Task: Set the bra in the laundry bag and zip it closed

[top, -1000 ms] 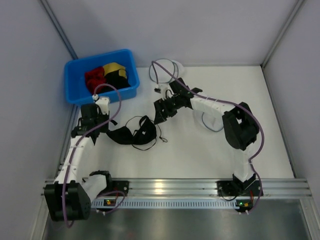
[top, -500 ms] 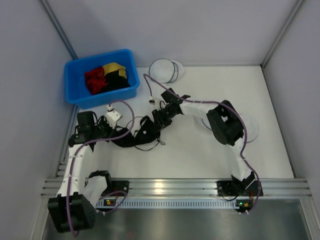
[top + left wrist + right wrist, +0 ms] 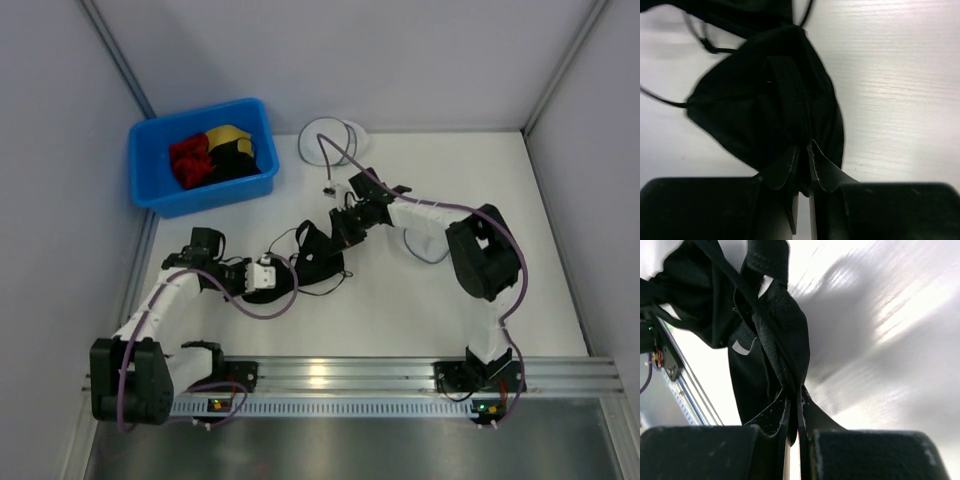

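Left gripper [image 3: 802, 150] and right gripper [image 3: 794, 397] are each clamped narrow on the bra [image 3: 318, 258], bunched between them over mid-table [image 3: 400, 320]. We judge this two-sided hold keeps it gathered for carrying to the laundry bag [image 3: 425, 250] nearby on the right.

L gripper [image 3: 801, 150] & R gripper [image 3: 794, 401] both clamped tight, arms angled inward.

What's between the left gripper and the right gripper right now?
The bra, pinched by left gripper and right gripper alike; the top external view shows it.
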Motion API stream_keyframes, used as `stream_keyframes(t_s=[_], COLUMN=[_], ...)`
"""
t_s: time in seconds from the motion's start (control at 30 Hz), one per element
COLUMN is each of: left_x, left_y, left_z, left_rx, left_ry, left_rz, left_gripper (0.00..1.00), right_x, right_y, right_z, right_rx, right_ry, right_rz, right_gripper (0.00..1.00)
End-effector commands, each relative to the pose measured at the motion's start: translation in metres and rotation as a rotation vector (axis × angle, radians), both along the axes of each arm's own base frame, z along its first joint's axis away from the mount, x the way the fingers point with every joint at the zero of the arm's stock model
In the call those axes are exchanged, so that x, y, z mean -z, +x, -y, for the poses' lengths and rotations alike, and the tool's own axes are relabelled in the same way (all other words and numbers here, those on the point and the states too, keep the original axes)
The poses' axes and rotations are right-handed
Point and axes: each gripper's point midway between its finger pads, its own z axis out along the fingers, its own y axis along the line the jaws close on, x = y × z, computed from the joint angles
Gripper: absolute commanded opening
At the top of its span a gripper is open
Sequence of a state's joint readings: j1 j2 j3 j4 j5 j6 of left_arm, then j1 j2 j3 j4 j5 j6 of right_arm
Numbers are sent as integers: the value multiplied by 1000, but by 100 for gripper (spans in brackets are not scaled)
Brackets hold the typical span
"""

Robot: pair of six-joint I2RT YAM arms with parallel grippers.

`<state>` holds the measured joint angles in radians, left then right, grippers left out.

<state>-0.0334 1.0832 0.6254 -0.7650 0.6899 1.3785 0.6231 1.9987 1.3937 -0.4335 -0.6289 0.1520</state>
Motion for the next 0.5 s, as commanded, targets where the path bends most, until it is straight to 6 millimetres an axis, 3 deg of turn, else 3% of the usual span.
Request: stream_keyframes(t_s=[0.0,0.07,0.1,0.17,0.2,0.27,0.37,0.47], left_x=[20,26,21,8,1,-20,-36,-40], left_y=[-16,-17,-11,1,5,17,25,30], left_z=[7,6,6,6,7,9,6,-1], left_rx=[176,171,153,82,51,-41,-153,-261], left_ry=[74,92,92,79,67,35,9,-30], left_rz=[1,-36,-33,-45,-46,-43,-63,-130], left_gripper=[17,30,40,47,60,62,62,62], right_x=[-28,-27,-26,-25,-24,-22,-19,-26], right_y=[10,10,9,11,11,15,25,35], right_z=[2,4,5,8,10,15,25,36], right_rx=[-1,0,-5,-9,-8,4,37,88], right_ry=[34,24,21,4,-5,-41,-91,-112], right_rz=[122,125,133,150,156,184,217,247], right_gripper=[0,0,0,0,0,0,0,0])
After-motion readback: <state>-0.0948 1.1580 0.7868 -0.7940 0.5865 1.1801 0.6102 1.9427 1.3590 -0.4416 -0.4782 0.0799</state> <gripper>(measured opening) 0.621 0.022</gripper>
